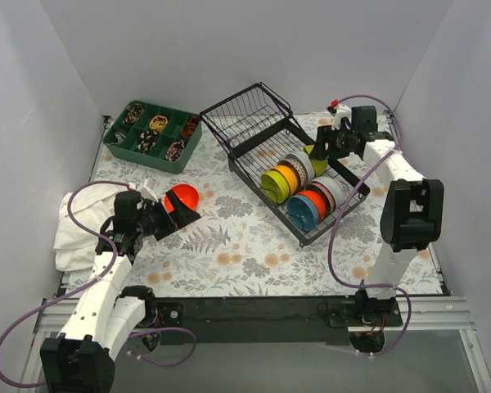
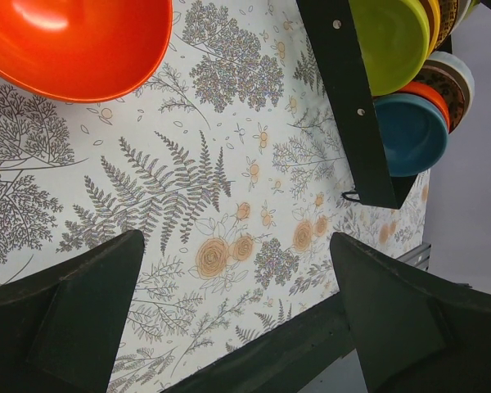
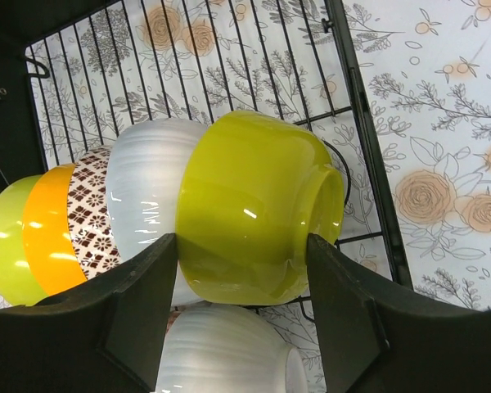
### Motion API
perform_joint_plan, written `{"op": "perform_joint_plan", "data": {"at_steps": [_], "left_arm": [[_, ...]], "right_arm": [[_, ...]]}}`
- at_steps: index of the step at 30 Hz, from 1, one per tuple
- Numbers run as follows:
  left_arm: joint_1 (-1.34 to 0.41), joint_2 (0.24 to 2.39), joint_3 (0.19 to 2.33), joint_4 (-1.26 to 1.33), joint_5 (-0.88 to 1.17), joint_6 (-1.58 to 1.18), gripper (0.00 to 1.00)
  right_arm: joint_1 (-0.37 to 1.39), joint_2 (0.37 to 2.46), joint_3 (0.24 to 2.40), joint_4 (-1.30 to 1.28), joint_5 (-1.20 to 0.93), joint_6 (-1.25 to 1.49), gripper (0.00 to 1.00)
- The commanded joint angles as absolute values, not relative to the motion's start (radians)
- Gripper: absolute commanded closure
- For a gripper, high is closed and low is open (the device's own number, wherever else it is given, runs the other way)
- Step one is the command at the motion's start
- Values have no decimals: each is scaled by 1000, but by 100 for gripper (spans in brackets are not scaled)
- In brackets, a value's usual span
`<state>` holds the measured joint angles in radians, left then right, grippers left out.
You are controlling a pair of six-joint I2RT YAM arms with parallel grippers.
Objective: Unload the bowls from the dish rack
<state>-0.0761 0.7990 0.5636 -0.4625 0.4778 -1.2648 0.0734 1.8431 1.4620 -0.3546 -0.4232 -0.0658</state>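
Your right pincer (image 3: 241,244) was clamped across the yellow-green bowl (image 3: 258,196), lying on its side at the far end of the dish rack (image 3: 363,139) row, axis along the row; left pincer (image 2: 237,241) gaped wide near the bench's (image 1: 229,264) left edge

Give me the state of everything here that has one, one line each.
dish rack: loaded, two rows of bowls on edge.
yellow-green bowl: in the rack, at a row's end, clamped.
right gripper: shut on the yellow-green bowl.
orange bowl: on the table, unheld.
left gripper: open, empty, above the table.
green tray: compartments filled.
white cloth: crumpled.
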Motion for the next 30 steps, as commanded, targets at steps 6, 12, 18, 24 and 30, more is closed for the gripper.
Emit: {"op": "perform_joint_plan", "data": {"at_steps": [6, 12, 18, 24, 30], "left_arm": [[-84, 782, 555, -448, 471, -1266, 2], [-84, 785, 555, -443, 479, -1262, 2], [-86, 793, 558, -440, 485, -1259, 2], [-90, 816, 566, -419, 508, -1256, 2], [-113, 850, 609, -379, 518, -1269, 2]], "right_arm": [[67, 1747, 1424, -310, -304, -28, 99], [66, 1717, 1424, -305, -287, -8, 99], [67, 1672, 1413, -304, -256, 18, 99], [66, 1625, 1419, -307, -270, 70, 99], [66, 1551, 1413, -307, -317, 138, 99]]}}
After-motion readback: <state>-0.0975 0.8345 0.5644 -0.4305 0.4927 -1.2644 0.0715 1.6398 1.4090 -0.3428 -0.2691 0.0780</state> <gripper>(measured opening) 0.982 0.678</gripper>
